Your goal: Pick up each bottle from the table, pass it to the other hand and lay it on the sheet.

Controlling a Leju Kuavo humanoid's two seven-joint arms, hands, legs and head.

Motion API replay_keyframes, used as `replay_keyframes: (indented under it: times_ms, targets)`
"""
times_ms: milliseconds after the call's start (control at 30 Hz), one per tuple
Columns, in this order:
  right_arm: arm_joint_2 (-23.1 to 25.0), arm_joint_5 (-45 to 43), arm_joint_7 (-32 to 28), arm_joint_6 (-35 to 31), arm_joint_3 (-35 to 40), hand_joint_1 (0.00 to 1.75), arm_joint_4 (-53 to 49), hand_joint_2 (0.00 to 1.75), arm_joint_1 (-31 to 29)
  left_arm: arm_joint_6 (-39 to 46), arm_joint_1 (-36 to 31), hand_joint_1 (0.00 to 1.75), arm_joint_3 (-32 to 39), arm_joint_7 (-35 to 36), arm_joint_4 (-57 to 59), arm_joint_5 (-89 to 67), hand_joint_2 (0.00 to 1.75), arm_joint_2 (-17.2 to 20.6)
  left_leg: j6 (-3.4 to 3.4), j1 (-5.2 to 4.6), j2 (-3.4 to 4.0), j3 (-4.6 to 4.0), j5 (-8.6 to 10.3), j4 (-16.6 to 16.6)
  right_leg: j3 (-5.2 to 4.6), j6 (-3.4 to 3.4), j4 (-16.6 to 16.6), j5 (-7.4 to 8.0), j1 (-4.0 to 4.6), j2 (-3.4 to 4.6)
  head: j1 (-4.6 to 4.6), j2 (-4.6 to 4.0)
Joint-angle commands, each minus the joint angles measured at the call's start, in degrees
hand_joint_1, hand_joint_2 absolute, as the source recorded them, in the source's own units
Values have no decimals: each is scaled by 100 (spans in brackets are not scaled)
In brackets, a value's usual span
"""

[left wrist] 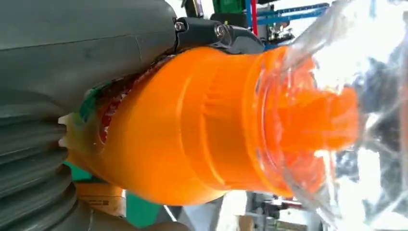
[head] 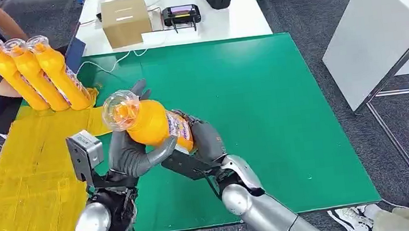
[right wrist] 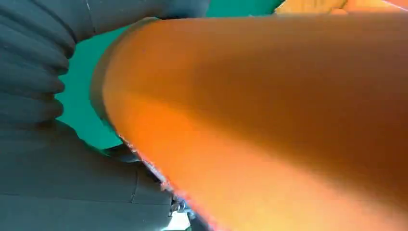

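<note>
Green mat (head: 258, 98) beside yellow sheet (head: 32, 185); grey carpet (head: 317, 12) around.

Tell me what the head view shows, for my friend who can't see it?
Both robot hands, left hand and right hand, hold one orange bottle over a green mat. Three more orange bottles stand side by side on a yellow sheet at the left.
</note>
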Motion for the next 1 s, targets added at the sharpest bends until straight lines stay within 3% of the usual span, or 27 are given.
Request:
replay_keyframes:
  times_ms: [33, 133, 267, 300, 333, 967, 1000]
  targets:
    - [-166, 593, 110, -3, 1052, 175, 66, 175, -510, -960, -456, 0, -974, 600, 1082, -1066, 175, 207, -3, 0, -5, 21, -8, -3, 22, -6, -3, -6, -3, 25, 2, 0]
    - [-144, 816, 99, -22, 1188, 175, 122, 175, -611, -1637, -609, 0, -1088, 849, 1420, -1247, 175, 131, -4, 0, -3, 20, -11, 2, 21, -8, 3, -8, -3, 32, 0, 0]
    - [-122, 1165, 40, -188, 1364, 175, 292, 175, -715, -1748, -523, 0, -964, 796, 1628, -1091, 175, 16, -4, -2, 3, 16, -7, -3, 17, -6, -2, -1, -3, 31, 2, 0]
    - [-117, 1150, 50, -192, 1361, 175, 307, 175, -712, -1729, -507, 40, -933, 771, 1606, -1059, 175, 18, -6, -3, 5, 25, -12, -4, 24, -8, 0, -4, -6, 42, 0, 0]
    - [-115, 1136, 56, -191, 1359, 175, 317, 175, -713, -1689, -466, 175, -868, 724, 1568, -984, 175, 2, -3, -2, 6, 12, -8, -1, 14, -4, 0, 0, -3, 34, 2, 0]
    - [-184, 1128, 214, -199, 1358, 175, 233, 175, -676, -1443, -287, 175, -604, 619, 1354, -621, 175, -23, -2, -3, 0, 3, -6, 0, 8, -3, 4, 0, -3, 24, 0, 0]
    - [-191, 1207, 322, -219, 1334, 65, 266, 175, -654, -1396, -275, 175, -568, 615, 1332, -640, 175, -32, -5, -2, 4, 15, -13, 2, 18, -7, 7, -6, -4, 40, 2, 0]
